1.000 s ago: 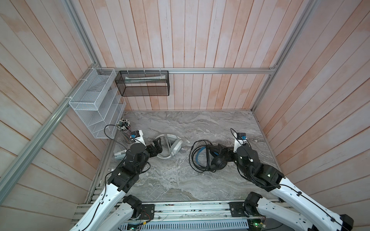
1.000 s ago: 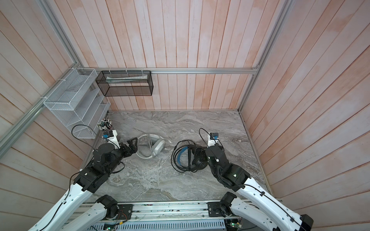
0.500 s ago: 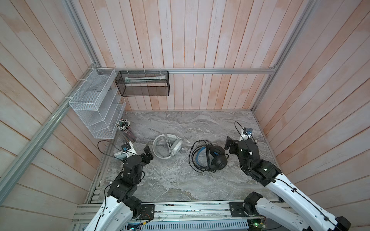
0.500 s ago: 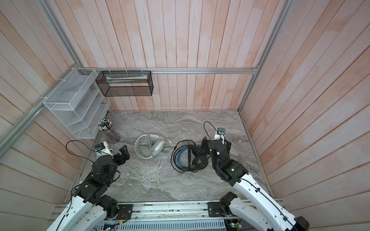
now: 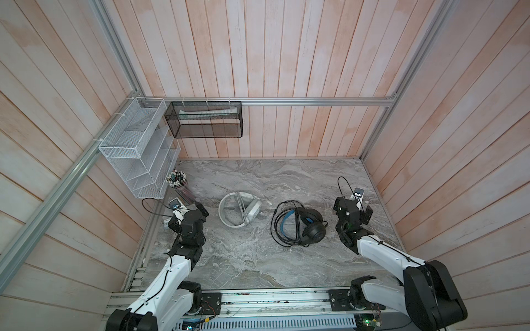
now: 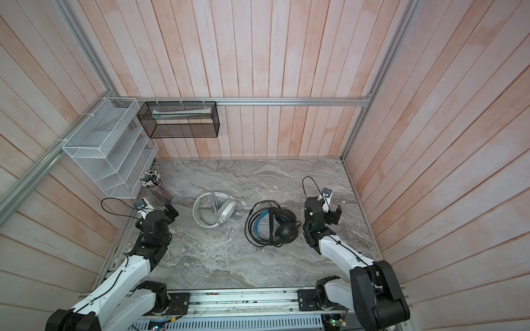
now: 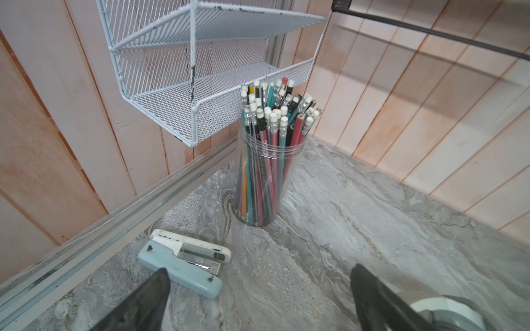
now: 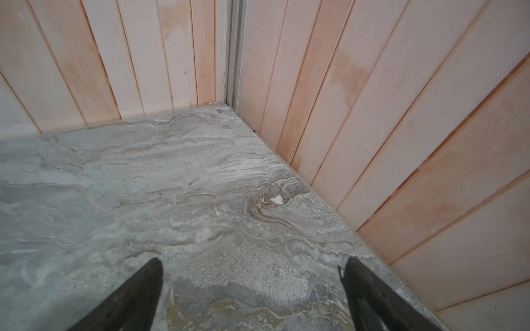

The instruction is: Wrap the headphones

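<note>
The white headphones lie left of the table's middle, their white cable laid across the band. The black headphones with the blue-lined band lie to their right, black cable looped around them. My left gripper is open and empty, left of the white set and facing the pencil cup; an edge of the white headphones shows beside one finger. My right gripper is open and empty over bare table, right of the black set, facing the far right corner.
A clear cup of pencils and a pale blue stapler stand by the left wall. A white mesh rack and a black mesh basket hang above the far left corner. Wooden walls close three sides.
Both arms have drawn back from the headphones. The left gripper moved left away from the white set, the right gripper moved right away from the black set. Both headsets lie still.
</note>
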